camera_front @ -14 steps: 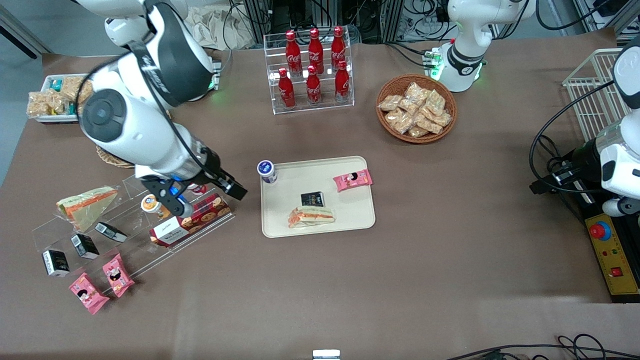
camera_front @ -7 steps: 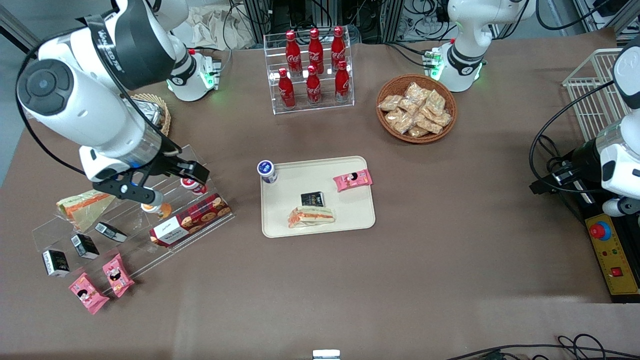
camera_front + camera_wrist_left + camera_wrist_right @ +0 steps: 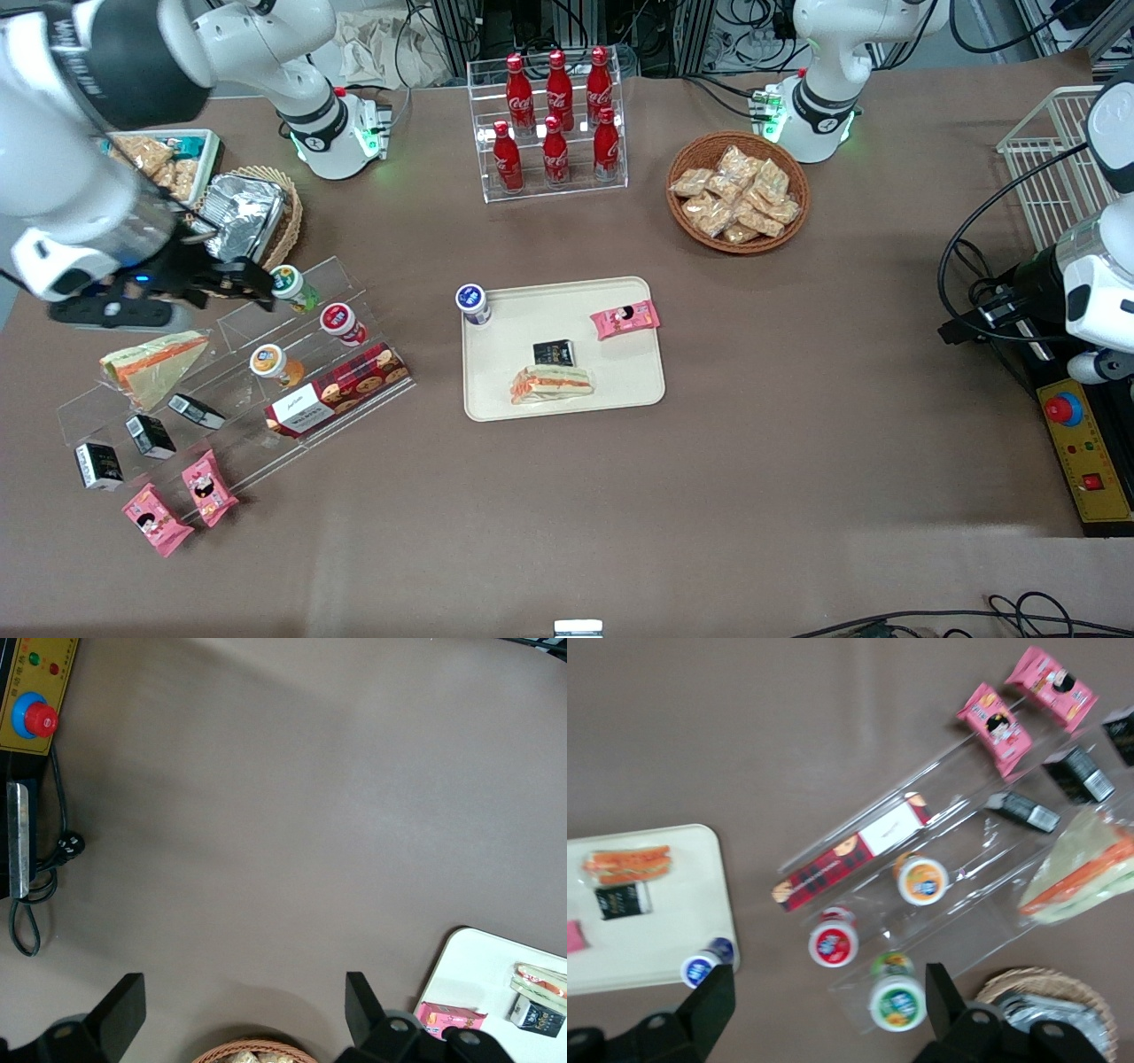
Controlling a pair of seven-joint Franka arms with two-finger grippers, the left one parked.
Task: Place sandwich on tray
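Black gripper (image 3: 190, 288) open, above shelf (image 3: 266, 354)

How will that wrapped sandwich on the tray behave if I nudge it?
The sandwich looks soft, so it would probably squash rather than resist. Lying flat on the tray, its wrap may slide easily. The gripper, open, hovers near the foil container.
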